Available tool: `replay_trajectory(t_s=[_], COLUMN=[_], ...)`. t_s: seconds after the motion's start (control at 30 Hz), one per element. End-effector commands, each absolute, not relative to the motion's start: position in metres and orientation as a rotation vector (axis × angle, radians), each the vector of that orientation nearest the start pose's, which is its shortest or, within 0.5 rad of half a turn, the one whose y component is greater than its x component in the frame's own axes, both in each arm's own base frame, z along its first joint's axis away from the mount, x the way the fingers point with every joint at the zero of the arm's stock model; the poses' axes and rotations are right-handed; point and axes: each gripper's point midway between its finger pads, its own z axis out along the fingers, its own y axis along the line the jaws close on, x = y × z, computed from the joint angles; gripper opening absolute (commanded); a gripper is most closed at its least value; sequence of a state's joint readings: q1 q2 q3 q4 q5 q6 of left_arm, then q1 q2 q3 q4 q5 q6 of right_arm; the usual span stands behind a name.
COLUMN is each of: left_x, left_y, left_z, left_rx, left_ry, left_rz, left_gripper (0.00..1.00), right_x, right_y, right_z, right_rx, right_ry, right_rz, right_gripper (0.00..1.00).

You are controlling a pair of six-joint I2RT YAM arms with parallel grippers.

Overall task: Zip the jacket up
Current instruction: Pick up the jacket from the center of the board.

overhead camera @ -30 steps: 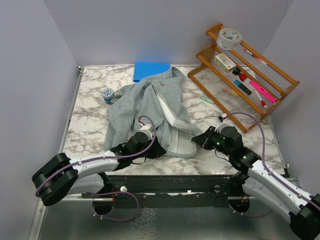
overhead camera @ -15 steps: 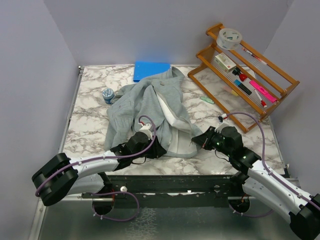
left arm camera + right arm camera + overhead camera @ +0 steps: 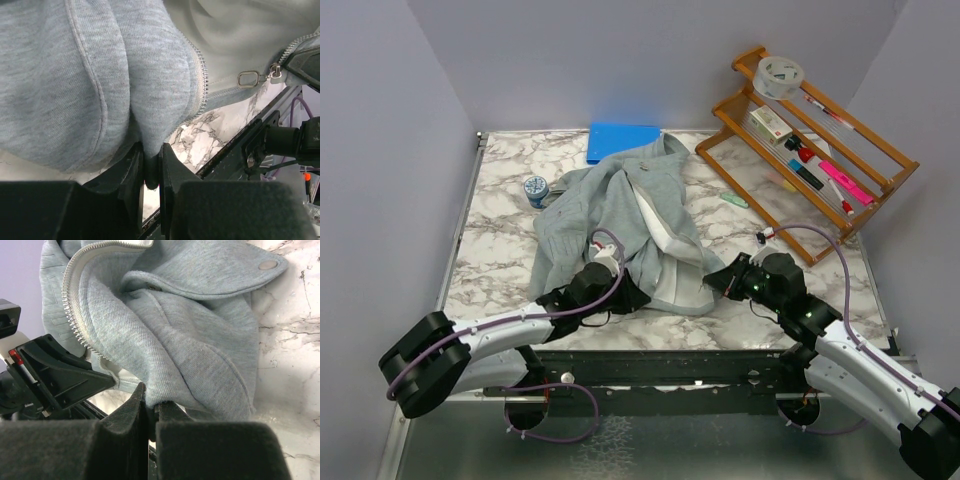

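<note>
Grey fleece is bunching in both claws: the left claw (image 3: 151, 167) is pinching a fold of the jacket (image 3: 620, 210) beside its zipper teeth (image 3: 201, 75), and the right claw (image 3: 149, 407) is clamping the hem of the opposite front panel. The jacket is lying unzipped and rumpled on the marble worktop (image 3: 500, 255), its far end touching a blue pad (image 3: 623, 140). Its zipper pull (image 3: 248, 79) is resting at the near hem, between the two claws.
</note>
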State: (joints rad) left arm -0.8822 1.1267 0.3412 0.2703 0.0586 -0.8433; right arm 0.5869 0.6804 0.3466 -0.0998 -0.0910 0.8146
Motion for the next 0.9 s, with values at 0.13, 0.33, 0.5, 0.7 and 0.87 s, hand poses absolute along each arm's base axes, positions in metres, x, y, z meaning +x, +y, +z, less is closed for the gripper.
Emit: replay_trajectory(t_s=[0.13,0.33,0.5,0.7,0.87], left_x=[0.184,0.182,0.18,0.183,0.183], left_y=[-0.258,-0.251,-0.248,-0.245,-0.244], left_z=[0.077,0.071,0.062,0.06,0.061], left_rx=[-0.085,-0.123,-0.14,-0.153,-0.159], left_ry=[2.23,2.241,2.272,2.264,2.261], left_rz=[-1.063,-1.058,-1.041,-1.015,-1.011], left_gripper=[0.12,0.23,0.32,0.26,0.16], right_x=[0.204,0.204,0.204,0.203,0.204], right_y=[0.191,0.192,0.192,0.191,0.19], right_z=[0.122,0.122,0.122,0.121,0.121], right_rx=[0.177,0.176,0.173,0.176,0.175], right_ry=[2.149,2.152,2.153,2.156,2.156], right_rz=[0.954,0.953,0.951,0.949,0.942], right_gripper=[0.0,0.0,0.0,0.0,0.0])
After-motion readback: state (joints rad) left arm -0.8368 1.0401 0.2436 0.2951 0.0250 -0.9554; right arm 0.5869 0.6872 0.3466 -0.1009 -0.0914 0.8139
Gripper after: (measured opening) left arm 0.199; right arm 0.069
